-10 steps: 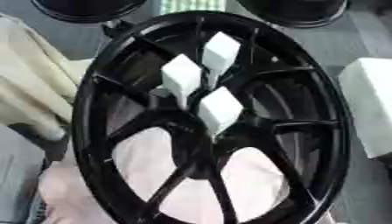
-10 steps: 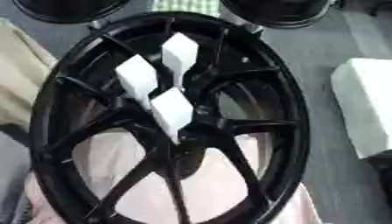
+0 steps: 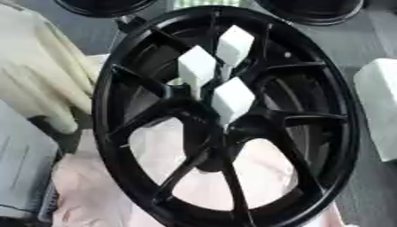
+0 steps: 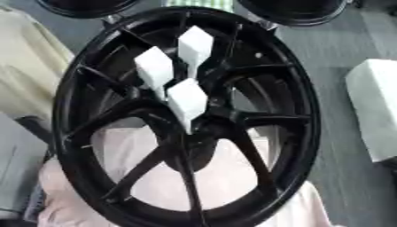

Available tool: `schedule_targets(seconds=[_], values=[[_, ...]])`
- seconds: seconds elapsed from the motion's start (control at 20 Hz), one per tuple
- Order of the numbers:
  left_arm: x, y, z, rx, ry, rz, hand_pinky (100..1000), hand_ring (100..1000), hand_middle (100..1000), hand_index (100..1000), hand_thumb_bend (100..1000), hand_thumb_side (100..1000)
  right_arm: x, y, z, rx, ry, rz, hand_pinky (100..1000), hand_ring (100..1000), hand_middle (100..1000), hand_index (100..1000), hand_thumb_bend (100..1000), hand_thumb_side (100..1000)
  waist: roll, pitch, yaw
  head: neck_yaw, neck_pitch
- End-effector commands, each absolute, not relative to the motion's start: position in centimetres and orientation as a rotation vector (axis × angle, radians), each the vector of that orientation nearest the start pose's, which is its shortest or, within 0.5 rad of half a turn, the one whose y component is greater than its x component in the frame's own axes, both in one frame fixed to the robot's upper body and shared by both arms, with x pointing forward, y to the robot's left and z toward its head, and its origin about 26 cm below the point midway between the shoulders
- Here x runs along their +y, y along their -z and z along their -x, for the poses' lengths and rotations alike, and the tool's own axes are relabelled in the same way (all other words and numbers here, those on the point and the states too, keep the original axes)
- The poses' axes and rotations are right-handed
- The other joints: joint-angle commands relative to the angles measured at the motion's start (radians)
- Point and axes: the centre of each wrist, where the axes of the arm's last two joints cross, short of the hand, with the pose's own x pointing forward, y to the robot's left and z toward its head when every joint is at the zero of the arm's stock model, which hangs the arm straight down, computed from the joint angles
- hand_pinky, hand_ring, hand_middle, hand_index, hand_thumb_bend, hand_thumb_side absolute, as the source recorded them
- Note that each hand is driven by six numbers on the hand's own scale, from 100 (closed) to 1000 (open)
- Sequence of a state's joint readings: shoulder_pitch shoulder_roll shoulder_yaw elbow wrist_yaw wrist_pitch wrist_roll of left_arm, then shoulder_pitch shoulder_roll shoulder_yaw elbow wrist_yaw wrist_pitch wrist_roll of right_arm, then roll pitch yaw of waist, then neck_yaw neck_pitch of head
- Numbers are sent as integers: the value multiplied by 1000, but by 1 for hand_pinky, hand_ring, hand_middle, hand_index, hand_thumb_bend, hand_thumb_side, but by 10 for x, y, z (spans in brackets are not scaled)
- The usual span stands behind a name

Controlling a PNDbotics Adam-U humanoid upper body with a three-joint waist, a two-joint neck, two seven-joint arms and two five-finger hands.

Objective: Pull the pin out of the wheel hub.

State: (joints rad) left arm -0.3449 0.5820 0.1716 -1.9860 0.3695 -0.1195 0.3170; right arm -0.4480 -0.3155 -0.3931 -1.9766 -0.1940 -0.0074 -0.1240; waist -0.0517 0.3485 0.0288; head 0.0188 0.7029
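Nothing among the things themselves appears to have moved since half a second ago; the whole picture sits a little differently, which reads as a small tilt of the head. Seen from the left eye, one black wheel (image 3: 225, 115) fills the frame, its face turned toward the camera, and three white block-shaped pins (image 3: 232, 99) cluster at the hub, each a diamond outline with a thin stem running down toward the centre, so their long axes point roughly along the spokes and out of the wheel's face. Two stand above, one lower and nearer the middle. The left hand shows in a cream glove, the pins lie to the right of its fingers, and the fingers are partly open; neither arm can be judged nearer. The cream-gloved hand is to the left, pale pink cloth (image 3: 101, 195) below, and a white block (image 3: 380, 111) to the right. From the right eye, the same three pins sit slightly further left, and parts of two more dark rims (image 4: 298, 11) show at the top edge.
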Motion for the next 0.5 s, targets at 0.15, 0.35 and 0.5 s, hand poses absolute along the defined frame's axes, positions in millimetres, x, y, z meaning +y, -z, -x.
schedule_targets(seconds=[0.15,0.35,0.5], values=[[344,-282,-284,-2534,129,-375,574,480,462,685,305,621,-348,-269,-289,-2505,120,342,770,558,503,537,392,283,-2,-34,25,3,40],[351,-292,-280,-2529,269,-465,578,489,478,704,300,610,-353,-264,-289,-2487,100,352,769,556,504,537,391,285,-6,-40,39,-25,47],[352,-302,-278,-2524,390,-512,584,497,490,714,301,598,-355,-262,-289,-2488,98,352,767,555,504,538,391,280,-5,-43,31,-49,47]])
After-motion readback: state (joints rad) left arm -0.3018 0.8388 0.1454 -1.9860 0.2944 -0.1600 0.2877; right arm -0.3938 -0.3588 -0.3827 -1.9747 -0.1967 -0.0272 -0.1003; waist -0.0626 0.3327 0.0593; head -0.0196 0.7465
